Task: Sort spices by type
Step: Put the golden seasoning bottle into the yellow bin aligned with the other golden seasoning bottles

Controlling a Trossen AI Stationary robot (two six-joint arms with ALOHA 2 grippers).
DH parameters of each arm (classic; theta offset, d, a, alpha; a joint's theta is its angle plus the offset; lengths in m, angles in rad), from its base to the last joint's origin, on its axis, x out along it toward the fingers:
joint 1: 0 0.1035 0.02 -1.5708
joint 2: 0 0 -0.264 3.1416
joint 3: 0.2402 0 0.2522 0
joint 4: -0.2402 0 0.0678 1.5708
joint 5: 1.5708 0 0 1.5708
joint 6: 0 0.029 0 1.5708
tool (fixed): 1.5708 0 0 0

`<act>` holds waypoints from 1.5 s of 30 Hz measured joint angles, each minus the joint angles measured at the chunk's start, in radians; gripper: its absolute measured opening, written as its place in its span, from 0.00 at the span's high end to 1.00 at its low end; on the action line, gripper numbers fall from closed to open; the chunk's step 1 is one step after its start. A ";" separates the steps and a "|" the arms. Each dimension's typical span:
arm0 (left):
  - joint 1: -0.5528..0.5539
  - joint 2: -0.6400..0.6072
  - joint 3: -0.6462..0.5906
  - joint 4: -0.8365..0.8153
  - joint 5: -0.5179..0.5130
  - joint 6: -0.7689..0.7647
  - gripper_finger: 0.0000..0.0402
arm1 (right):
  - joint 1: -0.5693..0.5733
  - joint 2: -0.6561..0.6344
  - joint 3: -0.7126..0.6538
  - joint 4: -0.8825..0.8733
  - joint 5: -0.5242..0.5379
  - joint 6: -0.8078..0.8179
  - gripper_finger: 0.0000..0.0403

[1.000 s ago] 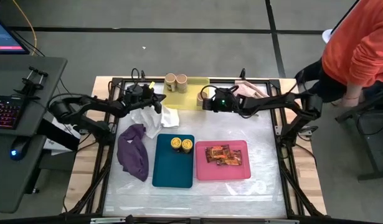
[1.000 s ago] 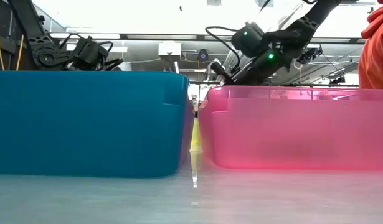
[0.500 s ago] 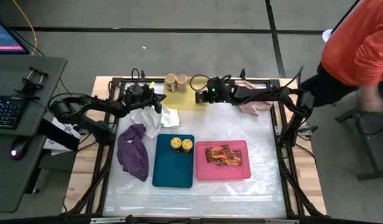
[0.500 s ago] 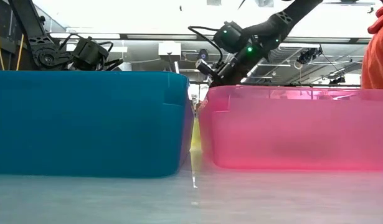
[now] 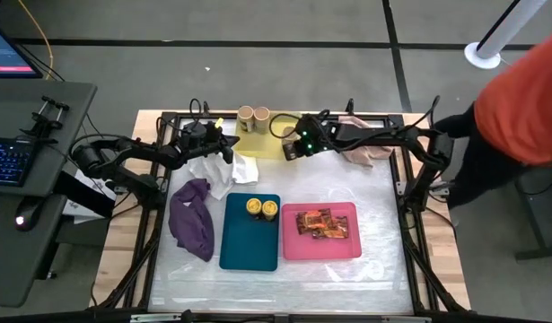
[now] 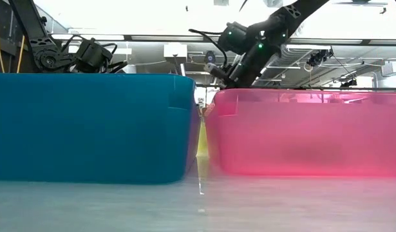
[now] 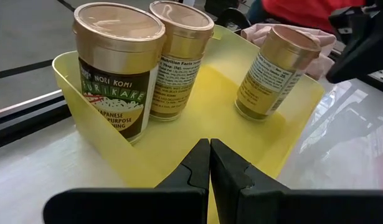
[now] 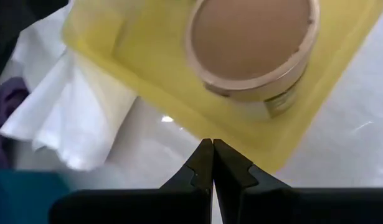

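Three tan-lidded spice jars stand in the yellow tray [image 7: 179, 143]: two at its left end [image 5: 246, 114] [image 5: 261, 114] and one [image 8: 253, 37] at its right end, which my right arm hides in the high view. My right gripper [image 8: 213, 155] is shut and hovers over the tray's near rim beside that jar, pointing down. My left gripper [image 7: 210, 155] is shut and empty, just off the tray's left near corner. Two yellow-lidded jars [image 5: 262, 208] stand in the teal tray [image 5: 249, 247]. Orange-red packets [image 5: 316, 222] lie in the pink tray [image 5: 343, 247].
A white cloth [image 5: 223, 169] lies by the yellow tray's near left corner. A purple cloth [image 5: 193, 220] lies left of the teal tray. A pink cloth [image 5: 361, 148] lies under my right arm. A person in orange [image 5: 527, 99] stands at the table's right.
My right gripper has barely moved from its place at the yellow tray's right end, but has turned. It has stayed shut. The person at the right has shifted.
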 joint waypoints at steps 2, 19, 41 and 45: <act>0.000 0.000 0.000 0.000 0.000 -0.001 1.00 | -0.001 0.002 -0.002 0.015 0.029 0.005 1.00; -0.015 0.003 0.000 -0.007 0.001 -0.002 1.00 | -0.050 0.075 -0.002 0.170 0.089 0.009 1.00; -0.047 0.008 0.000 -0.014 -0.002 0.025 1.00 | -0.052 0.114 0.030 0.196 0.069 -0.072 1.00; -0.047 0.008 0.000 -0.014 -0.002 0.025 1.00 | -0.037 0.112 0.050 0.079 0.079 -0.072 1.00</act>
